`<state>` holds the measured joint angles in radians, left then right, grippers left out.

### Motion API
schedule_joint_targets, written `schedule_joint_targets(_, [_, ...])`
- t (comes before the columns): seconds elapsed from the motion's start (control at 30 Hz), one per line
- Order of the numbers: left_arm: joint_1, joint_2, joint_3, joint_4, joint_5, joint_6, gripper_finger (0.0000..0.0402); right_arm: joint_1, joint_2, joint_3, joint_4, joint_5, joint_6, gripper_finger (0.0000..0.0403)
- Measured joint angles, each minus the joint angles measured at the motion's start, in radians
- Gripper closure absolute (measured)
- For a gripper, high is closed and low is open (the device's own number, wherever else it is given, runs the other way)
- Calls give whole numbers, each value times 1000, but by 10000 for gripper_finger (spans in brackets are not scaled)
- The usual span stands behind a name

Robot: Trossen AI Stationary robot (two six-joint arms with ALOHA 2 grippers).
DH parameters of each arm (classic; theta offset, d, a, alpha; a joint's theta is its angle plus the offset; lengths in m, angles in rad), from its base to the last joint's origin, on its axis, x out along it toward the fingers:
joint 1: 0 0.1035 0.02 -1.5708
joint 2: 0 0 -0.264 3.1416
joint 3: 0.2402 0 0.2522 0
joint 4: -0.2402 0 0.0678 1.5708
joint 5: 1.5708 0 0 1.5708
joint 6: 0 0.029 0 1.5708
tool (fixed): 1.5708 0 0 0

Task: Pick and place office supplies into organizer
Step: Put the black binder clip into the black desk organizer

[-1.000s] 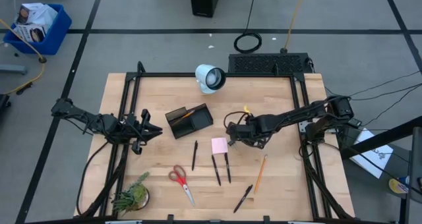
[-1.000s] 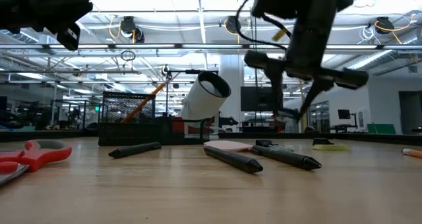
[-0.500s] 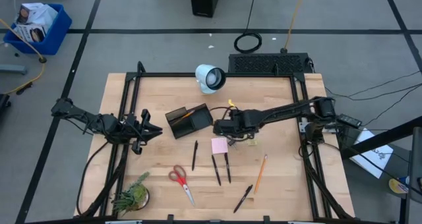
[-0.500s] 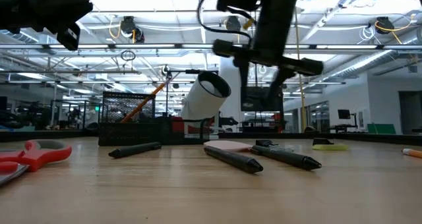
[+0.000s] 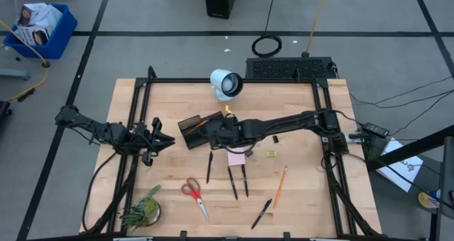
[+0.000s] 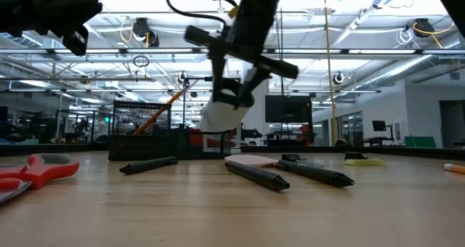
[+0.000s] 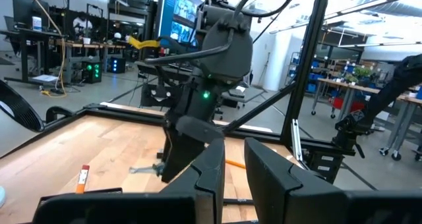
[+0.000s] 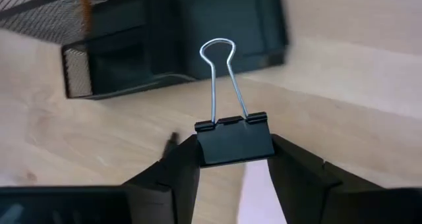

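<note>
- The right gripper point(image 8: 234, 159) pinches a black binder clip point(image 8: 232, 137) by its folded body, jaws partly apart, the clip's thin wire loops standing up
- In the high view the right gripper point(image 5: 215, 131) hovers at the 3 o'clock edge of the organizer point(image 5: 202, 130), a small black mesh tray holding one orange pencil point(image 5: 201, 120)
- The left gripper point(image 5: 162, 142) waits at 9 o'clock of the table, its fingers nearly closed on nothing
- The table point(image 5: 305, 198) is pale wood planks in a black frame, on a grey floor marked with dark lines
- A pink sticky-note pad point(image 5: 236, 157) lies just at 5 o'clock of the organizer; slim black pens point(image 5: 233, 182) and red-handled scissors point(image 5: 193, 194) lie toward 6 o'clock
- A white cylinder point(image 5: 226, 83) sits at 12 o'clock, a green plant point(image 5: 141, 212) at 7 o'clock
</note>
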<state>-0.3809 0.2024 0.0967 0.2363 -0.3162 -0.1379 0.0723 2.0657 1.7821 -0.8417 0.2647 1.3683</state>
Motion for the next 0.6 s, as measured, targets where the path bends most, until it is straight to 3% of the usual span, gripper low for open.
schedule_joint_targets(0.33, [0,0,0,0,0,0,339,30,118,162,20,57,-109,243])
schedule_joint_targets(0.6, [0,0,0,0,0,0,339,30,182,211,101,76,-134,243])
